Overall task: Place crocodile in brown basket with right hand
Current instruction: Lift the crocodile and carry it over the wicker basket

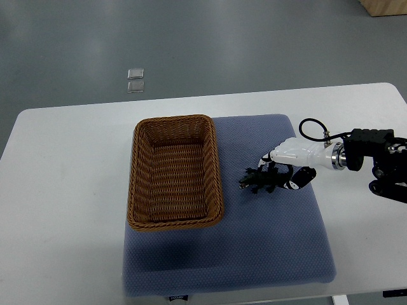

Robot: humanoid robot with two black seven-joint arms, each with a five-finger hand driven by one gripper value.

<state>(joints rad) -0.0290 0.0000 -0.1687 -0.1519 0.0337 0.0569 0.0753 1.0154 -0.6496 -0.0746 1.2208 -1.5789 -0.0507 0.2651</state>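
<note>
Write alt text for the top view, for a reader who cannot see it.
A robot's right hand, reaching in from the right, grips one end of a small dark green toy crocodile on a blue mat. An empty brown basket sits just left of it on the mat, on a white table.

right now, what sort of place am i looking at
Probably a robot lab or test room: a plain white table on a bare grey floor, a staged blue-grey mat with a brown wicker basket, and a toy crocodile by the robot's right hand.
</note>
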